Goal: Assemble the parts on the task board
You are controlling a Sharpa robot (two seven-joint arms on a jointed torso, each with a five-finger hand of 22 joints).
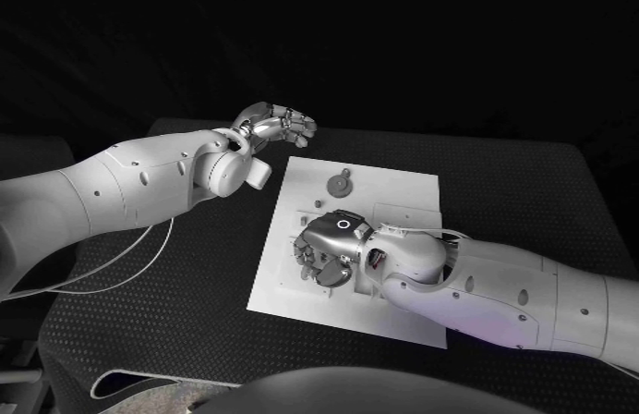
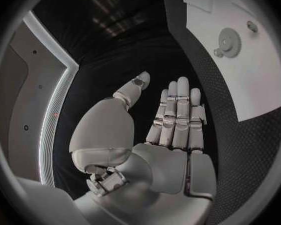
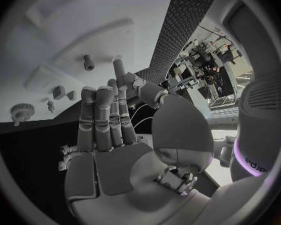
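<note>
1. Here the task board (image 1: 400,183) lies mid-table, and a gear-shaped part (image 1: 343,184) sits on its far half, away from both hands.
2. The right hand (image 1: 326,248) hovers low over the board's near-left area, fingers curled in toward the thumb, holding a small cylindrical peg, probably poised to place it.
3. The left hand (image 1: 273,124) waits off the board's far-left corner, fingers extended and empty, likely kept clear.
</note>
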